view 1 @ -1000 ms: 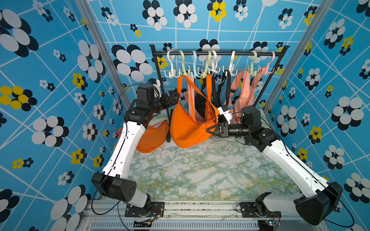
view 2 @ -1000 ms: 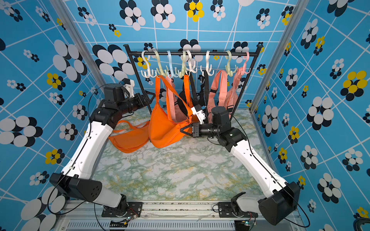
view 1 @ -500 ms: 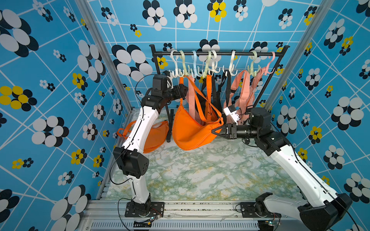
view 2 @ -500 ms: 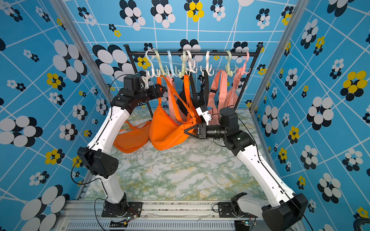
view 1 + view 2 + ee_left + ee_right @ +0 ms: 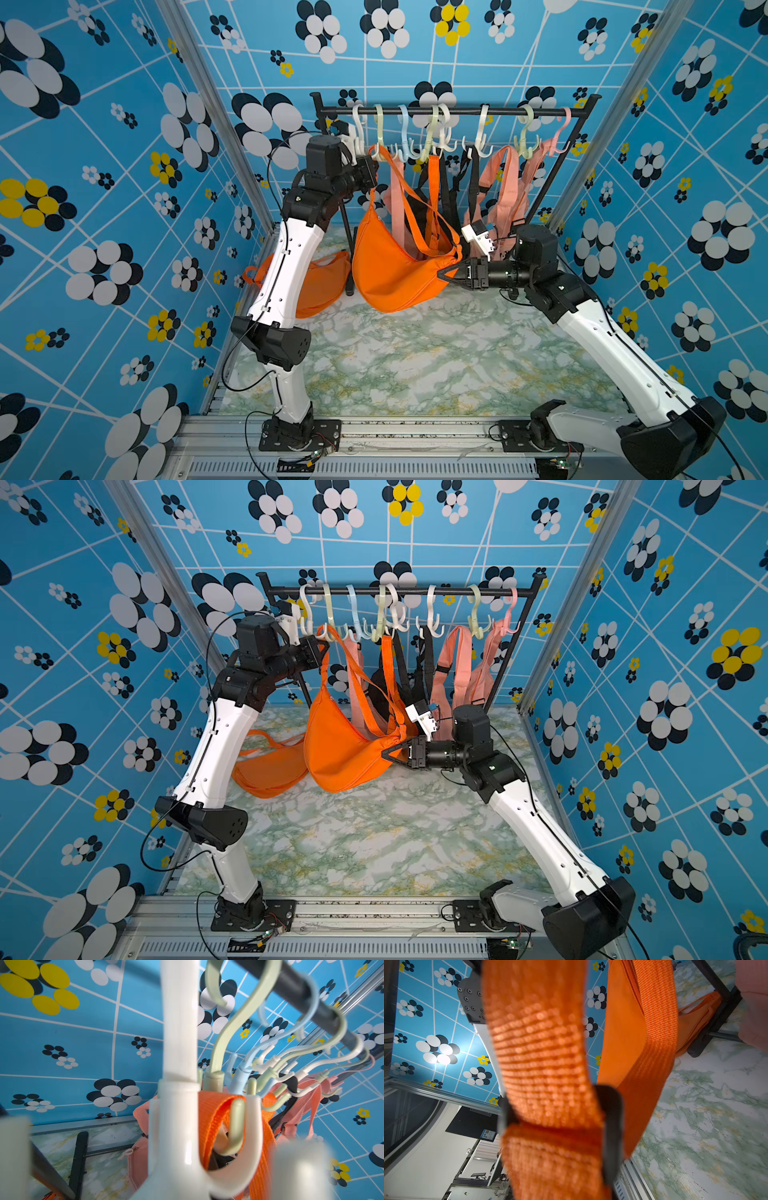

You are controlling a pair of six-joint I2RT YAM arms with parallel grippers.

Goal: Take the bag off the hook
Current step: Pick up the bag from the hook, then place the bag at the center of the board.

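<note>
You have the orange bag [image 5: 390, 270] hanging over the far part of the marble table [image 5: 415, 353], under the left half of the black rail [image 5: 457, 111], with its left tip higher than its right. Its strap [image 5: 409, 195] loops over the pale green hook [image 5: 379, 129], second from the rail's left end. In the left wrist view the strap [image 5: 212, 1122] sits in a prong of that pale green hook [image 5: 234, 1126]. Another orange band rises to a hook further right along the rail. Your right gripper [image 5: 442, 274] reaches in from the near right, roughly level, and is clenched on the bag's right end where the strap joins, as both top views show [image 5: 386, 752]. In the right wrist view the strap [image 5: 542, 1053] and its black buckle [image 5: 610, 1115] fill the picture close to the lens, so the fingers are hidden there. Your left gripper [image 5: 371, 168] is raised to the strap's left run just below the pale green hook, its jaws drawn together. Its tip meets the strap in both top views [image 5: 322, 648], and the strap is pinched. The white hook [image 5: 178, 1022] stands directly in front of the left wrist camera. A second orange bag [image 5: 324, 278] lies on the table behind your left arm. The black bags [image 5: 469, 183] and pink bags [image 5: 505, 187] hang further right on the rail.
</note>
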